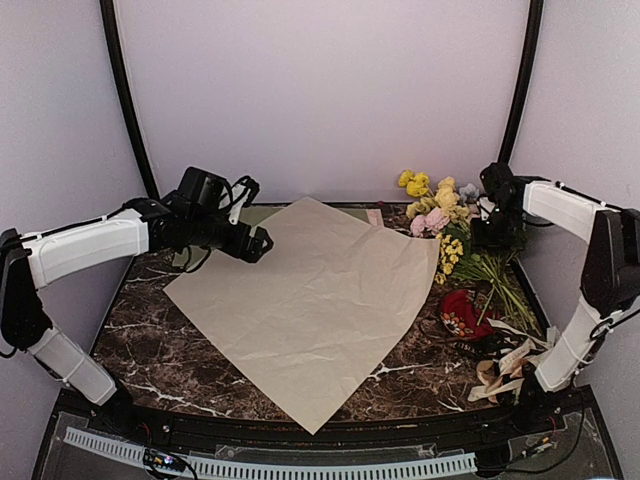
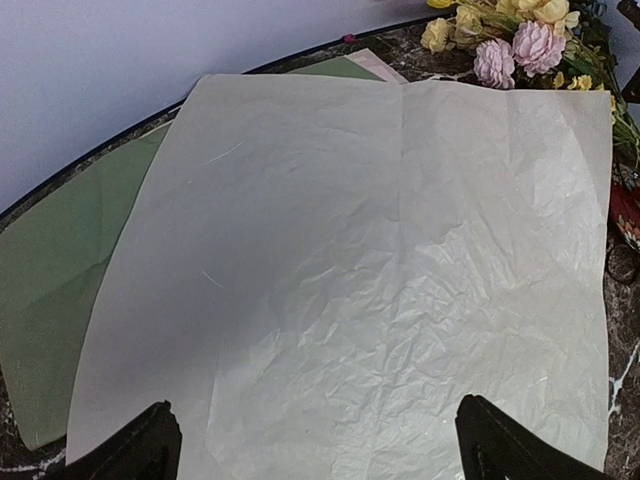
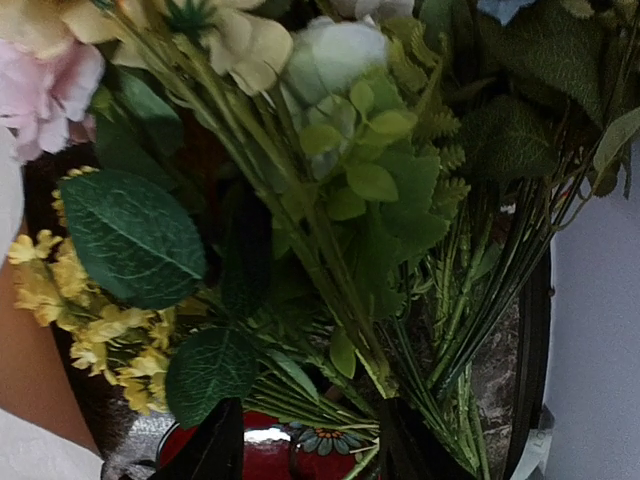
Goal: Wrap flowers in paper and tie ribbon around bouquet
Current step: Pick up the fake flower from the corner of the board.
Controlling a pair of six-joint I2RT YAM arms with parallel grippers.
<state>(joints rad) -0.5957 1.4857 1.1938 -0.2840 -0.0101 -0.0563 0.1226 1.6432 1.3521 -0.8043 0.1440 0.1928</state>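
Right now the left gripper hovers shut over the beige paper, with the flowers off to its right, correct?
Not shut: the left wrist view shows the left gripper open wide over the paper. The flowers are off to its right.

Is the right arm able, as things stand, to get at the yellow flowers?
Probably yes: the right tool hangs close over the flowers, green stalks right before it, nothing covering them.
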